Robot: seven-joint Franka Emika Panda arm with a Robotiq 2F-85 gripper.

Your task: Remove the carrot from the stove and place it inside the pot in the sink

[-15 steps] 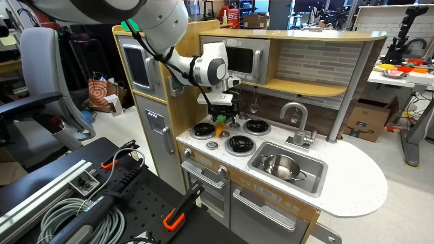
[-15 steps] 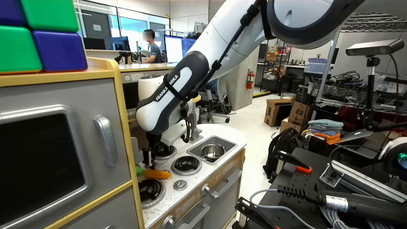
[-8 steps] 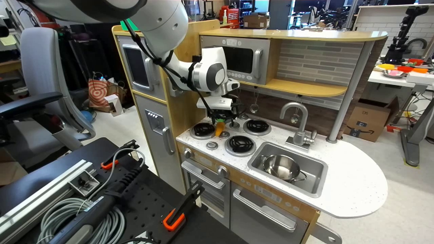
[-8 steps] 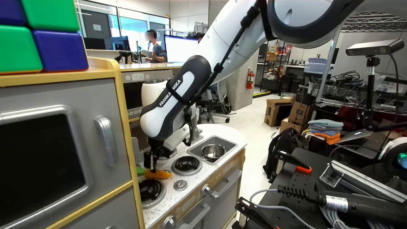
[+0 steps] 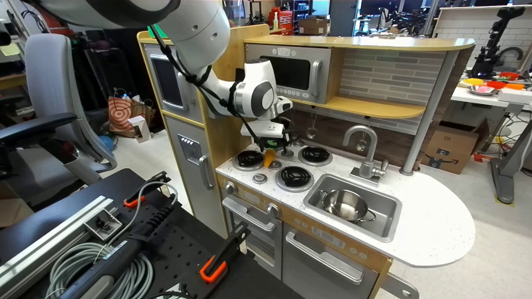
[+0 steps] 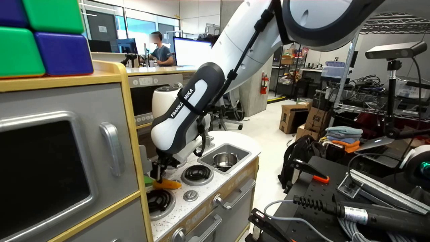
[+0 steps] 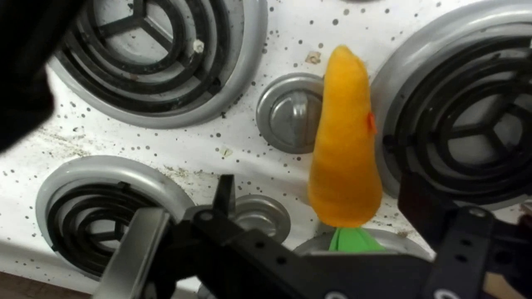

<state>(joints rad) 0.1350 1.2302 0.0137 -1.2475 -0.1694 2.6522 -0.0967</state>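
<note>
The orange-yellow carrot (image 7: 345,145) lies on the white stove (image 7: 199,145) between the burner discs, its green end partly hidden by my gripper. The carrot also shows in both exterior views (image 5: 269,158) (image 6: 167,184). My gripper (image 7: 322,193) is open low over the carrot's thick end. In the wrist view one finger is on each side of it, with gaps between. The gripper also shows in both exterior views (image 5: 273,144) (image 6: 158,173). The silver pot (image 5: 345,205) stands inside the steel sink (image 5: 386,216); the pot also shows in an exterior view (image 6: 225,160).
The curved grey faucet (image 5: 368,145) rises behind the sink. The microwave-like door (image 5: 293,72) and yellow shelf (image 5: 370,109) stand above the counter. A tall cabinet (image 6: 67,144) borders the stove. Stove knobs (image 7: 293,114) stand close to the carrot.
The wrist and gripper have come lower over the carrot, and the arm has shifted slightly. The gripper covers more of the green end. The carrot and pot have stayed in place.
</note>
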